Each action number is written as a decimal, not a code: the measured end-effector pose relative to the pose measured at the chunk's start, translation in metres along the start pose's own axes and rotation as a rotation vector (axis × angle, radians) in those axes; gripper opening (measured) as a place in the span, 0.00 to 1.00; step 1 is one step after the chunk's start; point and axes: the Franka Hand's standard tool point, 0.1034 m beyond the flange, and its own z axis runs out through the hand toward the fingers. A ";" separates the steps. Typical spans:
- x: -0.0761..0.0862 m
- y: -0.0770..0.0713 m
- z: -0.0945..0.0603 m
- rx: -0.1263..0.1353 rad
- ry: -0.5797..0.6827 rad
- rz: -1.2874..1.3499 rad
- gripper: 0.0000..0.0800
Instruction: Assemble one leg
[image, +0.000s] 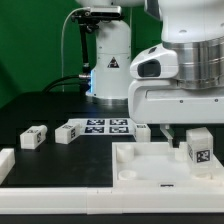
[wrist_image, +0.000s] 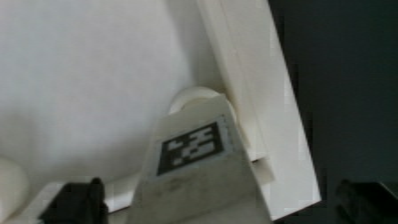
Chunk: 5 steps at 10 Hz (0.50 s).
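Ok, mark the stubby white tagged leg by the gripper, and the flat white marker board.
stubby white tagged leg (image: 197, 151): exterior view, tagged front face.
flat white marker board (image: 105, 125): exterior view, middle of its tagged top.

Tagged leg (wrist_image: 192, 160) between spread fingers (wrist_image: 75, 200), against white panel (wrist_image: 89, 70)

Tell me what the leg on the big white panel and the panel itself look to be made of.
The leg: likely moulded or printed white plastic, matte, with no grain or shine; its black-and-white tag looks like a printed sticker. The panel: seemingly the same uniform matte white plastic, with straight, square edges; which plastic cannot be told.
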 end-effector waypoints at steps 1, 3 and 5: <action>0.001 0.002 -0.001 -0.008 0.002 -0.194 0.81; 0.002 0.004 -0.001 -0.013 0.003 -0.298 0.78; 0.002 0.004 0.000 -0.013 0.002 -0.295 0.56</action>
